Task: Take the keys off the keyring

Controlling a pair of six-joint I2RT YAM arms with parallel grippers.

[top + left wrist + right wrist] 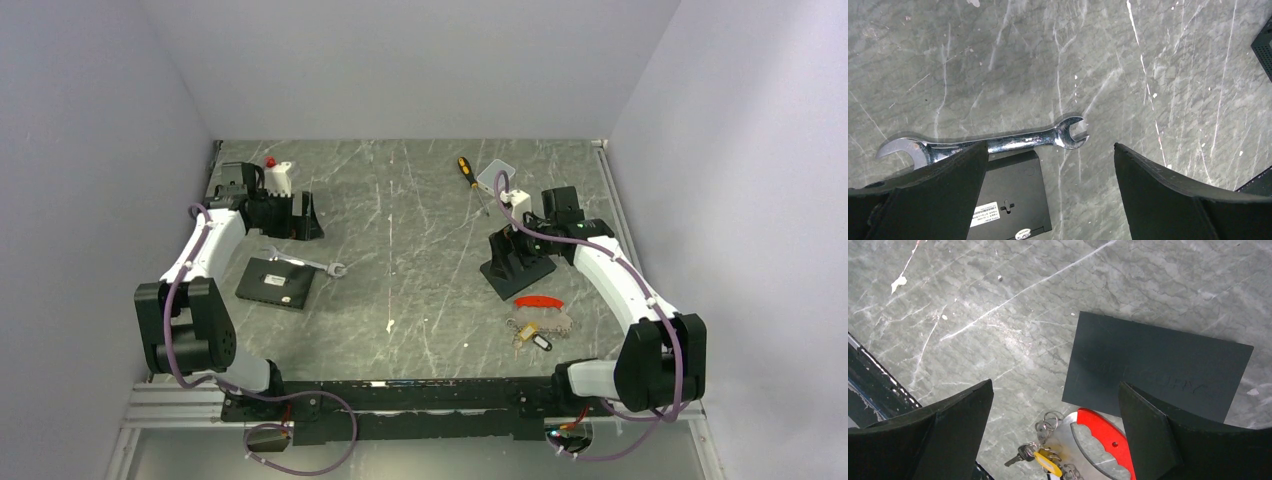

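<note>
The combination wrench (305,264) lies flat on the grey marbled table (420,220), and everything else can be placed from it. A black box (275,283) with a white label sits just beside the wrench on its near side, one corner close beside the shaft in the left wrist view. The left gripper (288,218) hangs just beyond the wrench on its far side. Its fingers (933,195) are spread wide with nothing between them, and the wrench's open-end head shows in the gap. The keys (530,333) lie well to the right of the wrench and a little nearer the arm bases, bunched together, one with a yellow cap. They sit on the thin keyring (1048,421), and a red curved strip (538,301) lies just on the far side of the bunch. The right gripper (517,262) is also well right of the wrench, at about the same depth on the table, above the bunch's far side. Its fingers (943,440) are parted wide and hold nothing. In its wrist view a dark grey rectangular sheet (1158,370) lies flat ahead of the red strip. A yellow-handled screwdriver (468,173) lies far right of the wrench toward the back wall.
</note>
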